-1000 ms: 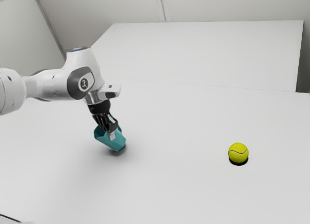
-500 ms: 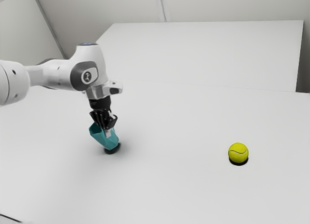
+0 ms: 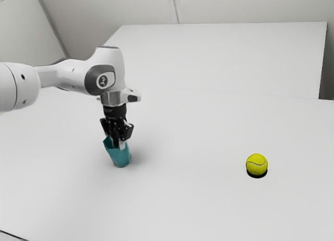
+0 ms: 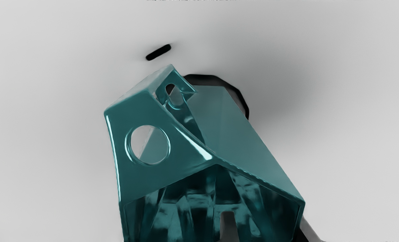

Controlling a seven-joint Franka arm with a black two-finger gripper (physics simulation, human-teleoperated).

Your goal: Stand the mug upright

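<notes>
Now | 2 fingers [image 4: 228, 228] pinch leaning mug [image 3: 120, 157], 1 inside, maybe to straighten it | far from back edge of table [image 3: 209, 204]

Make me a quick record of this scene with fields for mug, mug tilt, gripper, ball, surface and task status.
Mug: teal, angular, round hole visible in the wrist view
Mug tilt: leaning, mouth toward the exterior view's left, base toward its right
Gripper: black, pointing down at the mug's mouth
Ball: yellow tennis ball, apart from the mug, toward the exterior view's right
Surface: plain white table
Task status: mug not yet fully upright
</notes>
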